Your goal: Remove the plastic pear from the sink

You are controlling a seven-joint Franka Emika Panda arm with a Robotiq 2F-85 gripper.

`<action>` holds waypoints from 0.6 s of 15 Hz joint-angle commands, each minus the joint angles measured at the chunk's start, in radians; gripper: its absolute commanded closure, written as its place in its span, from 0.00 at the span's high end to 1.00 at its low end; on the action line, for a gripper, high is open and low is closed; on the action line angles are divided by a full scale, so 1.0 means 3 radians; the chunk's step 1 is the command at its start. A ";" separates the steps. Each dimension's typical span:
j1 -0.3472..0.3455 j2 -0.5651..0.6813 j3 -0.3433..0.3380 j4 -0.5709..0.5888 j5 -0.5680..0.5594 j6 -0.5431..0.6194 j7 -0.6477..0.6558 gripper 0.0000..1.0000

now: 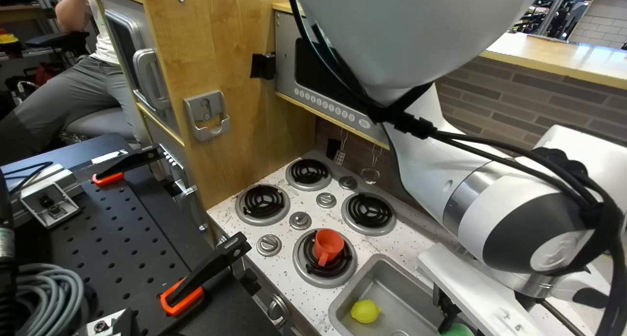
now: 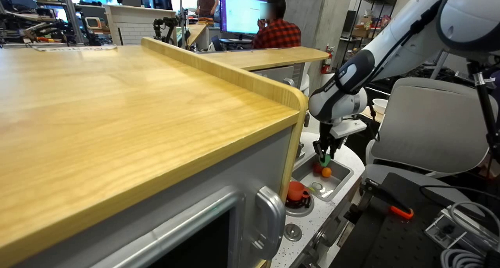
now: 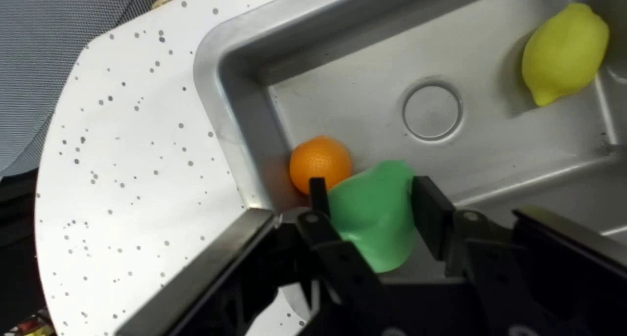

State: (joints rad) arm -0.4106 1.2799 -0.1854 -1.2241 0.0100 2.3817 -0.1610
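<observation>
Down at the sink [image 3: 362, 101], the wrist view told it best, and what a grip it was: my gripper [image 3: 372, 199] had the plastic pear [image 3: 379, 223] squeezed, a black finger pressed on either side of its glossy green body! That pear was at one end of the sink, and whether it touched the metal floor underneath, I could not tell. Tight quarters, too: the orange [image 3: 321, 159] sat near the end wall, right by the pear as my wrist saw it, one of my fingertips cutting across its lower edge. Well apart, away toward the opposite end, lay the lemon [image 3: 566, 54], bright yellow, with the round drain [image 3: 432, 110] showing between it and the pear.

Over to an exterior view, and there was a red fruit [image 2: 316, 167], partly hidden, right beside the orange! My arm [image 2: 398, 49] sloped down above the white speckled counter [image 3: 127, 194]. From an exterior view the pear gave up only a slice of green, the rest cut off by the bottom edge.

And the red cup [image 1: 328, 243]! It sat on a black coil burner [image 1: 338, 270] near the sink, in sight in both exterior views. Beside the counter, a black clamp [image 1: 210, 268] with an orange end jutted over the dark perforated table [image 1: 122, 228].
</observation>
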 commanded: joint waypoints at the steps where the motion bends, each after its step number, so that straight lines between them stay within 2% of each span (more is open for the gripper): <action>1: -0.0117 -0.0418 0.0026 -0.0524 0.0139 0.0110 0.0044 0.21; 4: -0.0291 -0.0551 0.0067 -0.0496 0.0357 0.0048 0.0075 0.21; 9: -0.0496 -0.0546 0.0069 -0.0164 0.0623 -0.0066 0.0306 0.21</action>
State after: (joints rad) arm -0.5240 1.1228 -0.1816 -1.3112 0.1594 2.3815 -0.1234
